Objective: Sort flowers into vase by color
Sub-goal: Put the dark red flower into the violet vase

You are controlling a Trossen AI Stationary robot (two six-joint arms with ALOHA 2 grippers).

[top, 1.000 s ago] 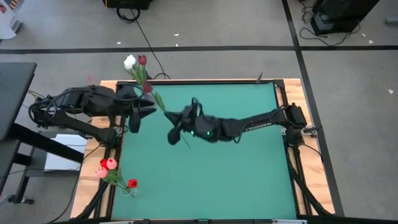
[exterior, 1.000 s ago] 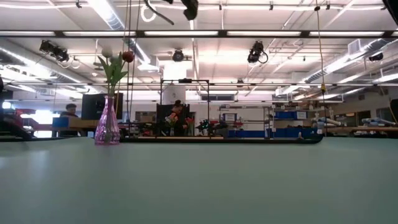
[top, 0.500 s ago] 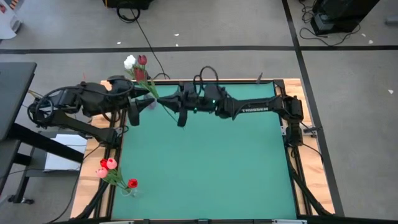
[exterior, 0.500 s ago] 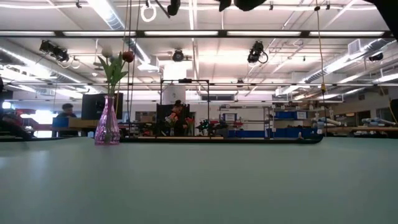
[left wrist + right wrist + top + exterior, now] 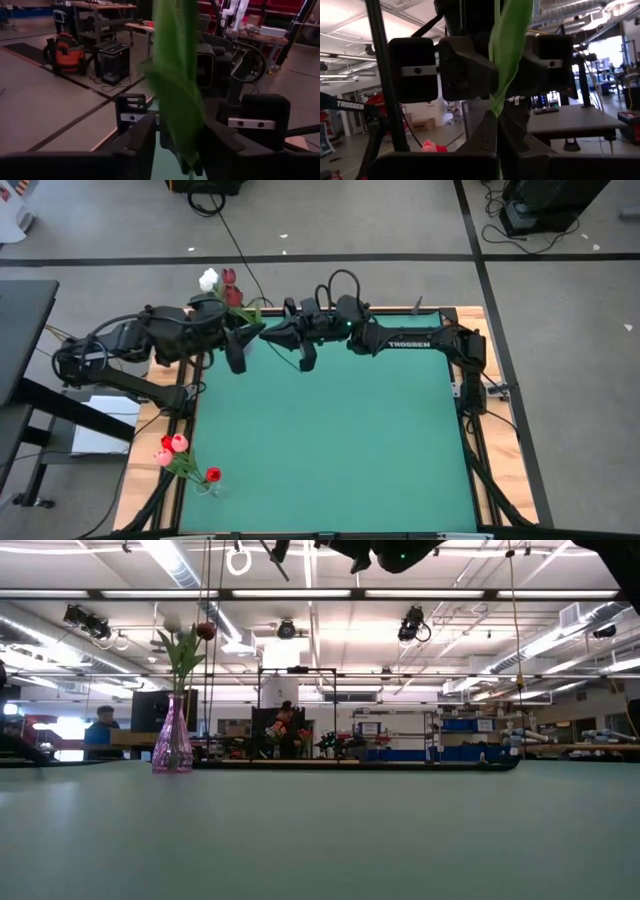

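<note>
A tulip with a dark red head [image 5: 236, 297] and a long green leaf [image 5: 175, 85] is held high over the table's far left part. My right gripper [image 5: 270, 335] is shut on it. My left gripper [image 5: 245, 338] faces the right one, open, its fingers standing on either side of the leaf [image 5: 507, 45]; I cannot tell whether they touch it. Beside them, a vase at the far left corner holds a white tulip [image 5: 208, 280] and a red one [image 5: 228, 277]. The low view shows this pink vase [image 5: 172, 740] standing upright. My right gripper pinches the tulip's thin green stem [image 5: 495, 111] between its two shut fingers, below the leaf. The flower is lifted clear of the table. Its head reaches toward the far left vase.
A second vase [image 5: 205, 485] at the near left corner holds red and pink tulips [image 5: 172, 445]. The green mat [image 5: 340, 450] has a wooden frame [image 5: 480, 380] around it. Both arms hang high over the far edge, and people show in the room beyond.
My right gripper has carried the tulip up and toward the far left corner, so its head now sits next to the vase's flowers. My left gripper has moved up and toward the far edge, and its fingers now flank the leaf.
</note>
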